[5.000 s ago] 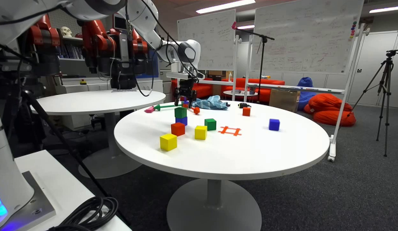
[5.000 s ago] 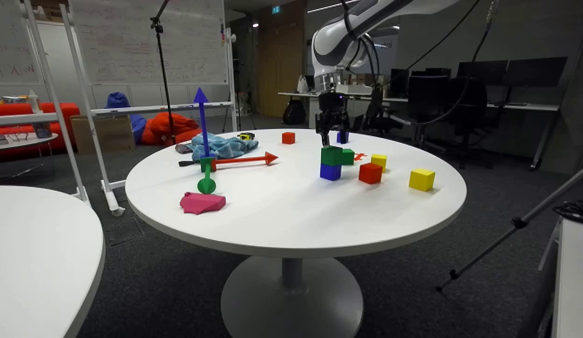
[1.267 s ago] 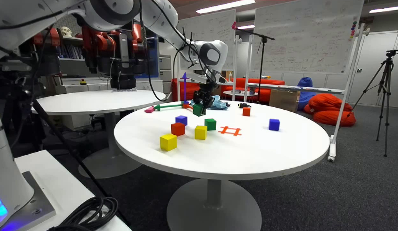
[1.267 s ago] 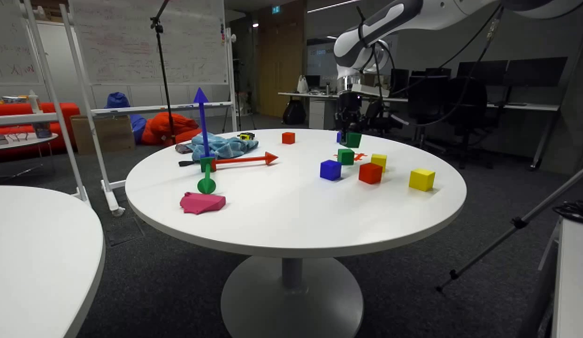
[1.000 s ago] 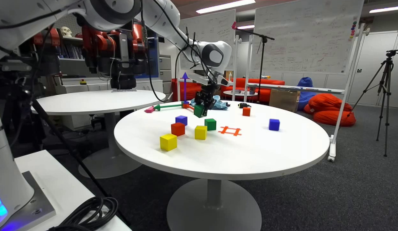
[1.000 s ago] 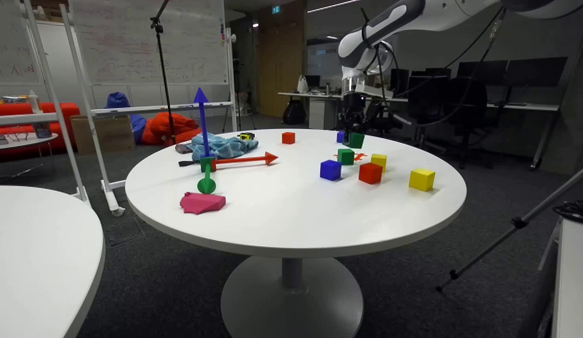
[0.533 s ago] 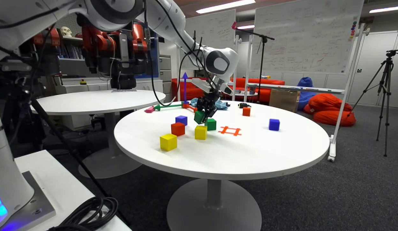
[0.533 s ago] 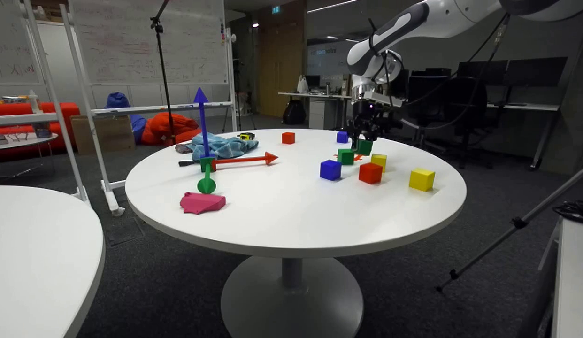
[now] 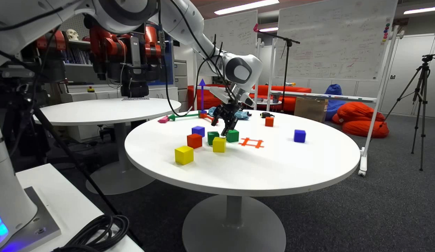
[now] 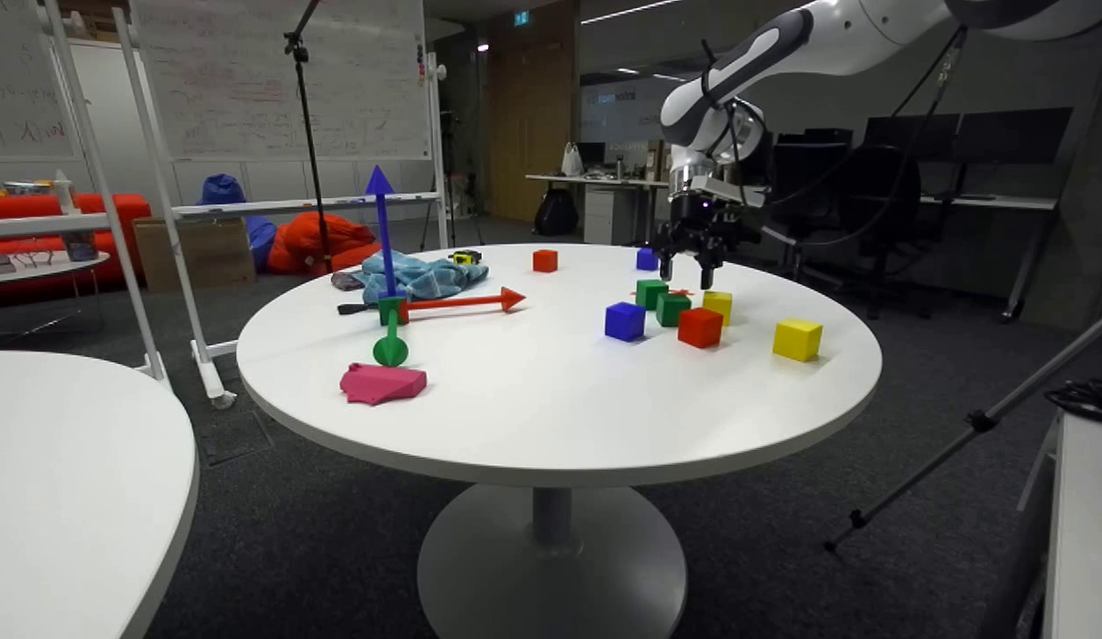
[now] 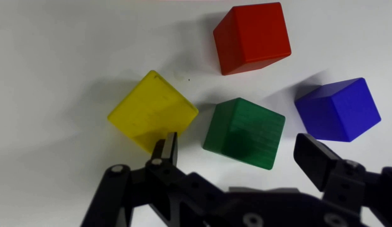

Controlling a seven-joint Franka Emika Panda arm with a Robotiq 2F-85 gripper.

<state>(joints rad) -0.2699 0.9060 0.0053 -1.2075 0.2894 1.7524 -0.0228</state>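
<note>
Wrist view: showing jaws spread wide, pinching nothing; seeing a smooth green cube (image 11: 246, 134), without long axis, framed between both jaws right of centre, resting on a white worktop (image 11: 57, 47); catching a plain yellow cube (image 11: 153, 108) at left, partly behind one jaw.

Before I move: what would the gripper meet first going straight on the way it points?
Probably the green cube, which the wrist view shows between the open jaws of the gripper. One finger overlaps the yellow cube there and might touch it first; depth is unclear.
</note>
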